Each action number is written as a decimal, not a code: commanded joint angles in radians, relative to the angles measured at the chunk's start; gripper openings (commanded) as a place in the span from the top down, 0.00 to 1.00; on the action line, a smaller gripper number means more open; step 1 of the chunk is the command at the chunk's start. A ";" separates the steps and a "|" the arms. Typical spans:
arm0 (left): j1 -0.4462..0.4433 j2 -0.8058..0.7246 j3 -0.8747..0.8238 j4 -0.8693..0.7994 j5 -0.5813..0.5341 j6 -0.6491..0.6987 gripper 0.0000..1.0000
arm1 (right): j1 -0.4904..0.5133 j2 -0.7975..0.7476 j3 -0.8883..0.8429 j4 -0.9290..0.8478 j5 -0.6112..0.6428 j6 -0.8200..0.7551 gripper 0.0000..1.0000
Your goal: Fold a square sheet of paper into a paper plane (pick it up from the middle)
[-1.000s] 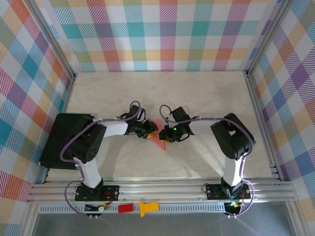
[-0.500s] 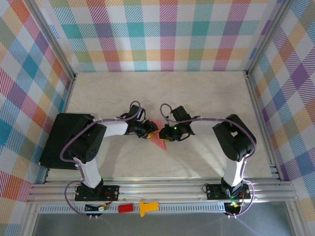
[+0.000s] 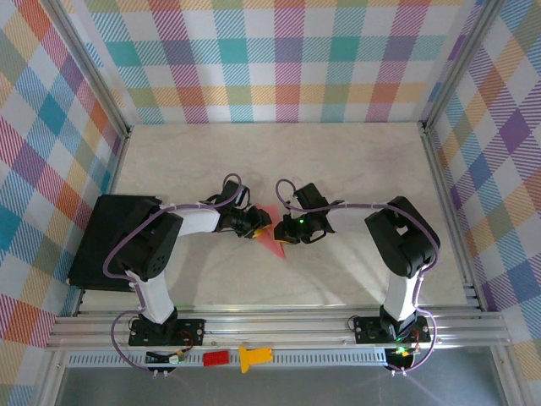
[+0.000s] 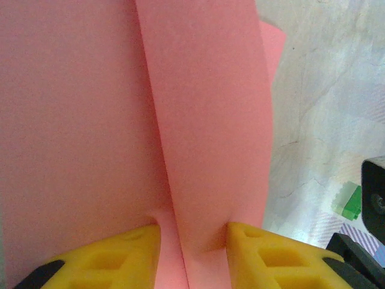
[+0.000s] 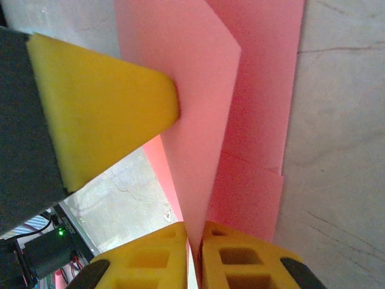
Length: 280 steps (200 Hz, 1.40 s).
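Note:
The salmon-pink sheet of paper is folded into layered flaps and held just above the table's middle, between both grippers. Its pointed corner sticks out toward the near side. My left gripper comes in from the left. Its yellow fingertips are on both sides of a raised fold of the paper, and the left gripper is part open. My right gripper faces it from the right. In the right wrist view the right gripper is shut on a thin upright flap of the paper, beside a left finger.
A black box stands at the table's left edge behind the left arm. A small red block and a yellow piece lie on the front rail. Plaid walls and aluminium frame posts close in the pale tabletop.
The right gripper has closed a little tighter on the paper flap. The left arm and the paper hold still.

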 commanded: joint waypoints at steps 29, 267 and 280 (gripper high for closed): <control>-0.007 0.030 -0.029 -0.090 -0.033 0.006 0.65 | 0.001 0.027 -0.022 0.011 -0.026 0.017 0.89; 0.012 -0.047 -0.145 0.389 0.135 -0.153 0.85 | -0.082 0.051 -0.061 0.091 -0.208 -0.004 0.92; 0.012 -0.033 -0.146 0.394 0.138 -0.154 0.85 | -0.082 0.051 -0.059 0.088 -0.210 -0.006 0.92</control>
